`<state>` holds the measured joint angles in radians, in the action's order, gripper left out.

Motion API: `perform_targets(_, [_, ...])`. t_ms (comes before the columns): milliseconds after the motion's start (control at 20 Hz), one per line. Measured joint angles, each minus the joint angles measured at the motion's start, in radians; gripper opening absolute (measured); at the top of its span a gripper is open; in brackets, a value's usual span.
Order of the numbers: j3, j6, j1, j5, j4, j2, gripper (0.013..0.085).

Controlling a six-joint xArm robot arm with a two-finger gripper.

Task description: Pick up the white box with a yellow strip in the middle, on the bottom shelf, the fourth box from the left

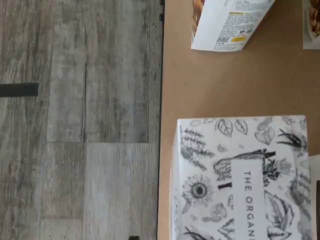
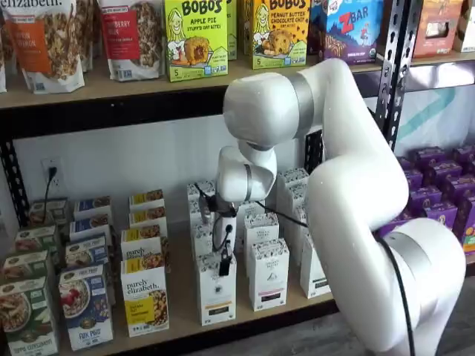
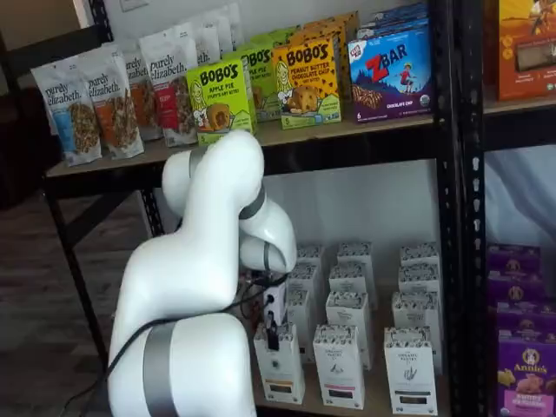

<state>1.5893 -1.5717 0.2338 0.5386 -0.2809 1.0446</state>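
Observation:
The white box [image 2: 217,297] stands upright in the front row of the bottom shelf [image 2: 183,315], with a black label and a thin yellow strip on its front. Both shelf views show it [image 3: 281,369]. My gripper [image 2: 224,261] hangs just over its top, fingers pointing down and seen side-on [image 3: 273,333]; they stand open with nothing between them. In the wrist view, the box's grey botanical patterned top [image 1: 240,185] lies below the camera on the brown shelf board [image 1: 225,85].
A purely elizabeth box [image 2: 145,297] stands close on the left of the white box, and more white cartons [image 2: 267,274] stand to its right and behind it. Black uprights [image 3: 452,217] frame the shelves. An upper shelf of Bobo's boxes [image 2: 194,37] is overhead.

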Motion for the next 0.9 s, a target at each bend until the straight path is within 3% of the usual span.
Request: perform_targets(900, [0.029,0.021,0.012,-0.01,0.013,0.039,0.085])
